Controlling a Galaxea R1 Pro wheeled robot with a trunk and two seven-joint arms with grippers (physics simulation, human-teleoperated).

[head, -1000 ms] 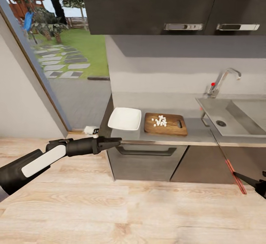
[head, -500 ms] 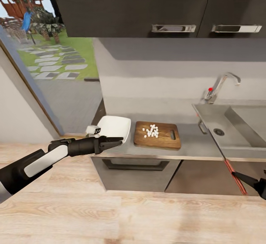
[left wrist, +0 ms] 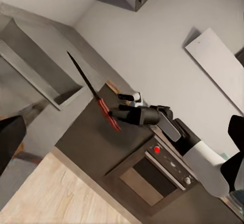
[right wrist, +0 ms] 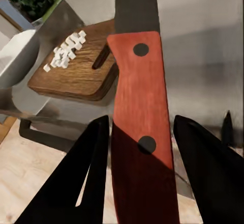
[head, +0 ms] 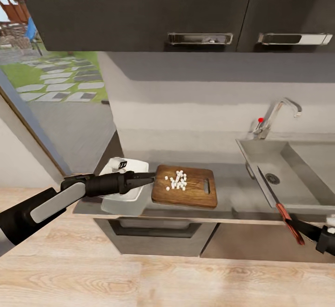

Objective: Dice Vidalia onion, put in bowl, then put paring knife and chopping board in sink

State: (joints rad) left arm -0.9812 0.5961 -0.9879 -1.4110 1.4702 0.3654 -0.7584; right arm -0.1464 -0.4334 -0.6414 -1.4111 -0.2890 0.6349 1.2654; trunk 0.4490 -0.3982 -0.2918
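Grained wooden chopping board (head: pixel 185 192), brushed steel sink (head: pixel 298 174) — glossy grey countertop (head: pixel 232 195), red-handled paring knife (head: pixel 279 209)

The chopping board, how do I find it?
Look at the dark countertop left of the steel sink. The chopping board lies there beside a white bowl. It is the only brown wooden thing, with little white onion cubes on top.

Dark wall cabinets (head: pixel 139 9) with two chrome bar handles (head: pixel 200 38) hang above a grey wall (head: pixel 186 111). Below them sits a plain grey front (head: pixel 158 237) with a dark handle. A pale wood plank floor (head: pixel 139 279) lies beneath this front. Left of the cabinets, a garden (head: pixel 51 74) with stepping stones shows outside.
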